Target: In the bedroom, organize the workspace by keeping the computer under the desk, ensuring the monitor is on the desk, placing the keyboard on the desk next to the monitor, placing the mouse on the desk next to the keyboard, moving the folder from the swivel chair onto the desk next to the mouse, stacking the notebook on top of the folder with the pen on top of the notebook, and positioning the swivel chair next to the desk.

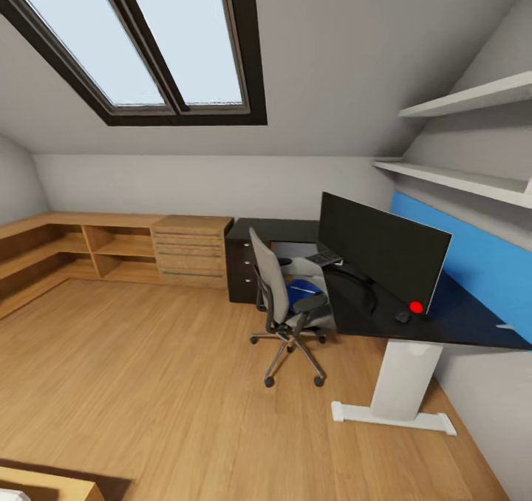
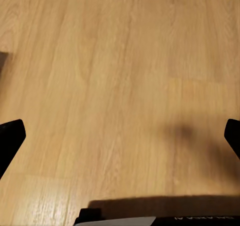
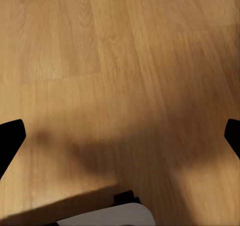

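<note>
The black desk point(image 1: 355, 316) runs along the right wall, with its drawers point(image 1: 240, 268) at the far end. On it stand the wide black monitor point(image 1: 384, 253), the keyboard point(image 1: 324, 258) beyond the screen, and the small black mouse point(image 1: 403, 316) by the monitor's red dot. The grey swivel chair point(image 1: 275, 294) faces the desk, and the blue folder point(image 1: 303, 292) lies on its seat. A light grey box, probably the computer point(image 1: 294, 253), shows under the desk. My left gripper point(image 2: 120, 136) and right gripper point(image 3: 120, 138) hang open over bare wooden floor.
A light wooden drawer cabinet point(image 1: 191, 250) and low open shelving point(image 1: 74, 253) line the back and left walls. The desk's white leg point(image 1: 403, 383) stands on the floor near me. Wall shelves point(image 1: 473, 98) hang above the desk. A small pale flat thing point(image 1: 510, 327) lies at the desk's right end.
</note>
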Motion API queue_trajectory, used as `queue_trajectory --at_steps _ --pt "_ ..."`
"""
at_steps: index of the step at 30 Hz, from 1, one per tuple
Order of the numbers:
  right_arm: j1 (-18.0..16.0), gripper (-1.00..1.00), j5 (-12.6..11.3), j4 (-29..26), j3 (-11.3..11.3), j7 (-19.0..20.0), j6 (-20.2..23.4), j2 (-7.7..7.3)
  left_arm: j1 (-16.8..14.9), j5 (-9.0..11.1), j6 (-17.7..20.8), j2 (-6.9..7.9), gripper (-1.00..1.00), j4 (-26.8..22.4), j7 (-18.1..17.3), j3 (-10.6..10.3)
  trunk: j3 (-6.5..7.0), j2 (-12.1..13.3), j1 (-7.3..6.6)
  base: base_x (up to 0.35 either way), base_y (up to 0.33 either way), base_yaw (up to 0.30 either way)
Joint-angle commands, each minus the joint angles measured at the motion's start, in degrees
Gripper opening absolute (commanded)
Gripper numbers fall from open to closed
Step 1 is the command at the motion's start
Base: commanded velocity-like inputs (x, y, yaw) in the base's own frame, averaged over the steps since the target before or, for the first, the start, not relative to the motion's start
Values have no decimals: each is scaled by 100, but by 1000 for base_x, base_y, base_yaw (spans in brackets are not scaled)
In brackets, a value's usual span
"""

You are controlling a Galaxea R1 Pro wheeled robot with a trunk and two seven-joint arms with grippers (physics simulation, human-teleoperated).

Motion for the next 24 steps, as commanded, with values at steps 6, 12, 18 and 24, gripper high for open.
queue_trajectory --at_steps 6,12,18,24 --pt "-4 100 -52 5 28 4 -17 -1 0 -22 -12 -2 100 -3 -5 27 -39 -5 1 190 0 -20" --pt "-4 100 -47 5 36 3 -12 -1 -1 -22 -12 -2 100 -3 -5 28 -91 -5 1 106 0 -3" --pt "-4 100 -49 5 34 2 -13 -1 -1 -22 -12 -2 100 -3 -10 21 -147 -5 1 65 0 -1" --pt "-4 100 -48 5 33 2 -15 -1 -1 -22 -12 -2 100 -3 -12 19 -203 -5 1 271 0 0"
